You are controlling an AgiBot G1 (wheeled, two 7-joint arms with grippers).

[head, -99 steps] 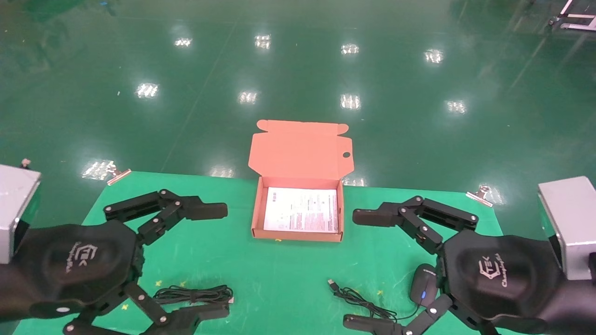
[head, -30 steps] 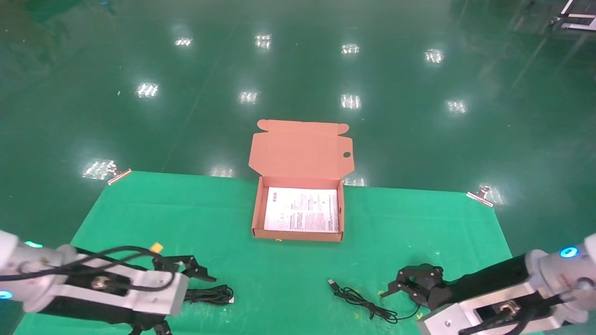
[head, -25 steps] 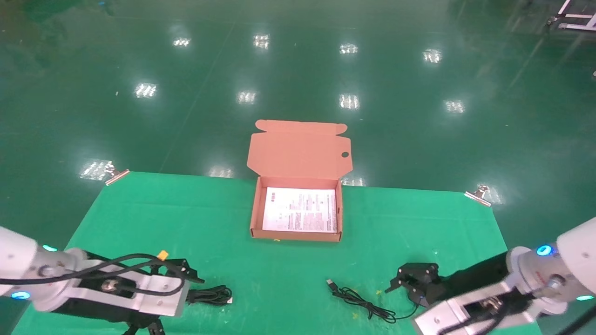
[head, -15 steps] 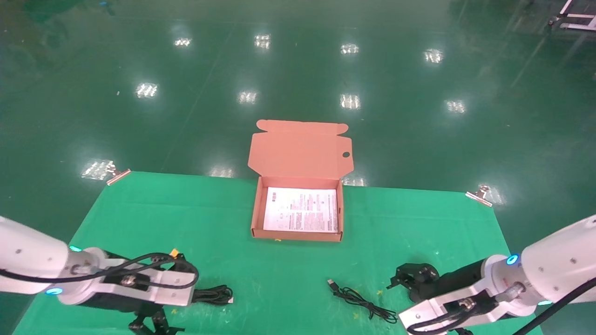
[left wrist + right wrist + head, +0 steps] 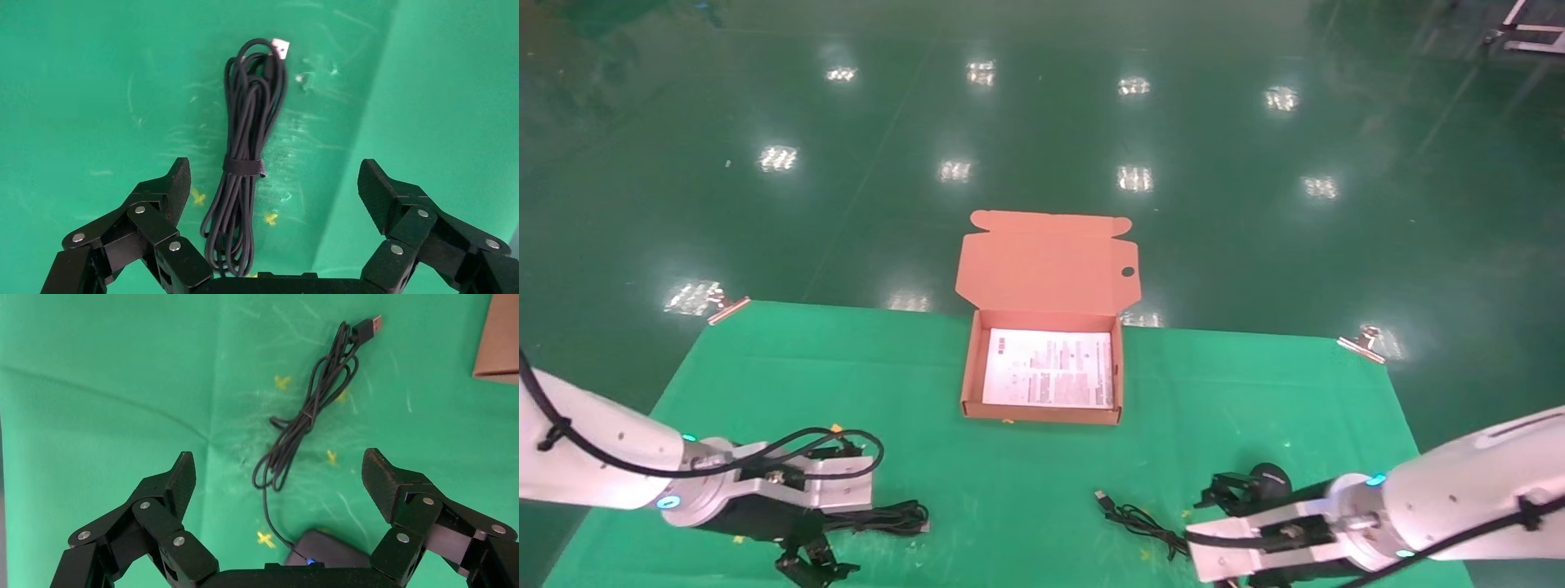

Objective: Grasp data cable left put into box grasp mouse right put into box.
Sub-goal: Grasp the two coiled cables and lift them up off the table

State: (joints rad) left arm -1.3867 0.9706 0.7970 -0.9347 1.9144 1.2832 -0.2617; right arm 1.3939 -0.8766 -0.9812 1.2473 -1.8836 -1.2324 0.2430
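Note:
The salmon-orange box (image 5: 970,384) stands open at the table's middle, its lid (image 5: 1048,261) up and a white sheet as its floor. The bundled black data cable (image 5: 891,516) lies near left; in the left wrist view the data cable (image 5: 245,165) has a pale connector tip. My left gripper (image 5: 829,531) (image 5: 274,174) is open, empty, low over the cable's looped end, fingers either side. The black mouse (image 5: 1269,475) (image 5: 333,551) lies near right with its loose cord (image 5: 306,422) and USB plug (image 5: 370,324). My right gripper (image 5: 1238,502) (image 5: 278,462) is open, empty, over it.
A green mat (image 5: 1222,384) covers the table, held by metal clips at the far corners (image 5: 727,309) (image 5: 1361,343). Shiny green floor lies beyond. A corner of the box (image 5: 499,337) shows in the right wrist view.
Both arms have dropped from close to the head camera down to the table. The left gripper now hangs over the cable and the right over the mouse. Cable, mouse and box have not moved.

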